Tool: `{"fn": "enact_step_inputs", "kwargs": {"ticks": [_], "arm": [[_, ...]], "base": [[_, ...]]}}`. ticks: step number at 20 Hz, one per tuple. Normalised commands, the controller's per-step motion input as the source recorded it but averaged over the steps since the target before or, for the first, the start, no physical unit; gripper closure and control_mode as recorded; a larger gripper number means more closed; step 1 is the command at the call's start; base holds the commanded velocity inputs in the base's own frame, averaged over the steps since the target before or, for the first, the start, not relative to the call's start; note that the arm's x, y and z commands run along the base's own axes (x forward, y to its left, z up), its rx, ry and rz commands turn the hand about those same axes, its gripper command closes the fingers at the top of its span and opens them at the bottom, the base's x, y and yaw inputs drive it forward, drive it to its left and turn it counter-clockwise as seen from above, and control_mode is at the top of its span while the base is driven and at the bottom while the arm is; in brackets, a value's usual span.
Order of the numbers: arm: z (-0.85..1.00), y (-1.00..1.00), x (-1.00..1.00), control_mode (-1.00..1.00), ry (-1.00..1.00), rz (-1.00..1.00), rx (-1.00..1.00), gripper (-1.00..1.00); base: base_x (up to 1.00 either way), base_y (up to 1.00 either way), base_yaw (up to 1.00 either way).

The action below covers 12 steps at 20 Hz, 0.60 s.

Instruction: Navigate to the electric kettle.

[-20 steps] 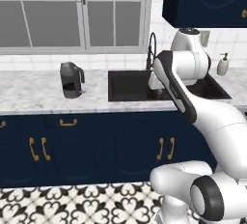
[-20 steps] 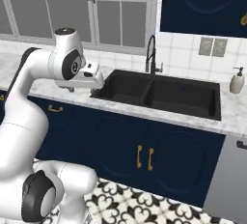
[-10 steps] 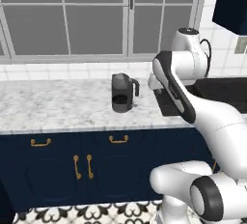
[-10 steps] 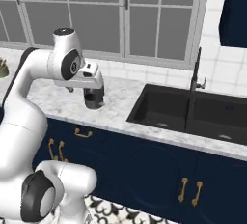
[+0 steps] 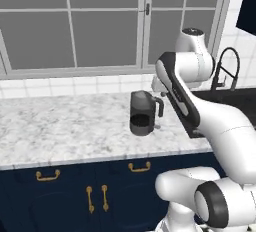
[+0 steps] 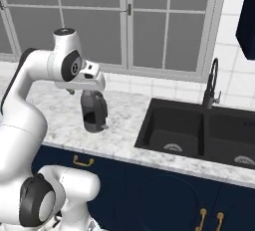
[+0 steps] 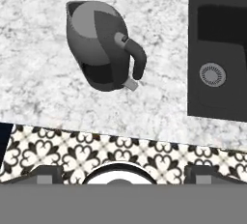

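I've got the electric kettle (image 5: 144, 112) upright on the marble desk (image 5: 60, 131), left of the sink (image 6: 199, 130) — rigid, smooth, probably light; grab its loop handle — pincer state I can't tell

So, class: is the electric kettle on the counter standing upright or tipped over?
Upright. The electric kettle stands on its round base on the marble counter, handle out to one side; the hand view looks down on its lid.

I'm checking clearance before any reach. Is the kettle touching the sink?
Apart. The hand view shows a strip of marble counter between the kettle and the sink.
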Motion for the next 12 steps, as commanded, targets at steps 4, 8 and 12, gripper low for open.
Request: {"fn": "enact_step_inputs", "kwargs": {"ticks": [4, 8, 12], "arm": [[0.0, 0.0, 0.0, 1.0, 0.0, 0.0, 0.0, -1.0], [0.0, 0.0, 0.0, 1.0, 0.0, 0.0, 0.0, -1.0], [0.0, 0.0, 0.0, 1.0, 0.0, 0.0, 0.0, -1.0]], "base": [[0.51, 0.18, -0.12], [0.49, 0.5, -0.02], [0.52, 0.37, -0.01]]}}
